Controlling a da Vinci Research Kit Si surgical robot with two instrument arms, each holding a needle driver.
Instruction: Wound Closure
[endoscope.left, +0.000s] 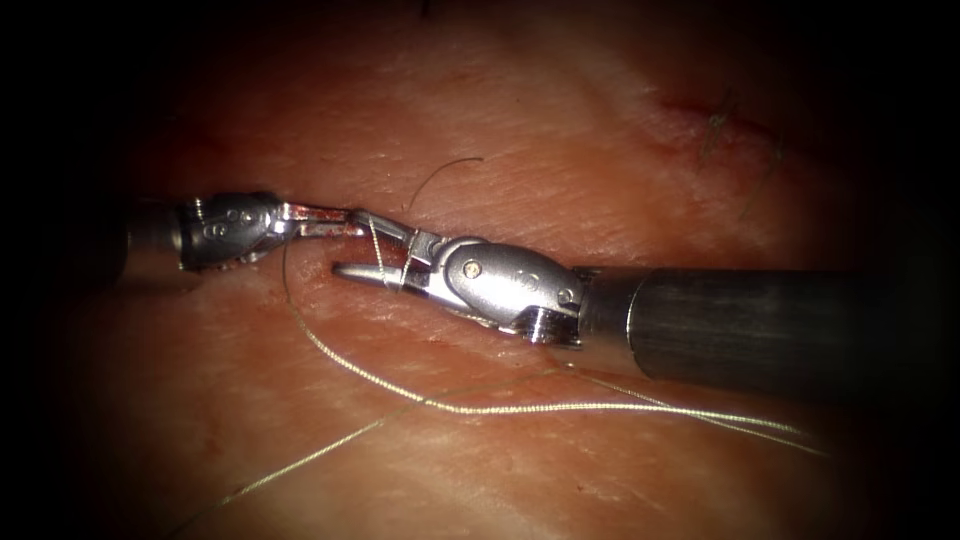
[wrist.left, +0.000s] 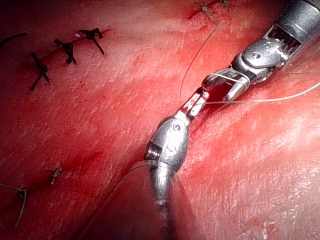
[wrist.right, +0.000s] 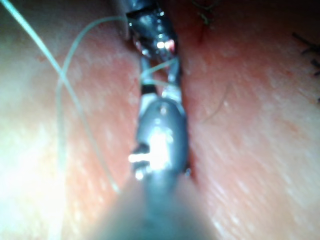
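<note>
Both tools meet tip to tip over the cut (endoscope.left: 322, 264) in the tissue (endoscope.left: 560, 130). My left tool (endoscope.left: 352, 225) comes in from the left, its red-stained jaws shut on the pale thread (endoscope.left: 500, 408). My right tool (endoscope.left: 350, 244) faces it with jaws open and nothing between them; the thread is looped around both jaws near their base. In the left wrist view the left tool (wrist.left: 197, 100) touches the right tool (wrist.left: 218, 91) at the tips. The right wrist view has the right tool (wrist.right: 159, 70) with thread crossed over its jaws. A thin dark strand (endoscope.left: 440, 175) curves up from the tips.
Long slack thread trails across the near tissue toward the right. Several finished dark stitches (wrist.left: 65, 50) lie on another cut, and one more stitch (endoscope.left: 715, 120) sits at the far right. A little red stains the tissue around the tools.
</note>
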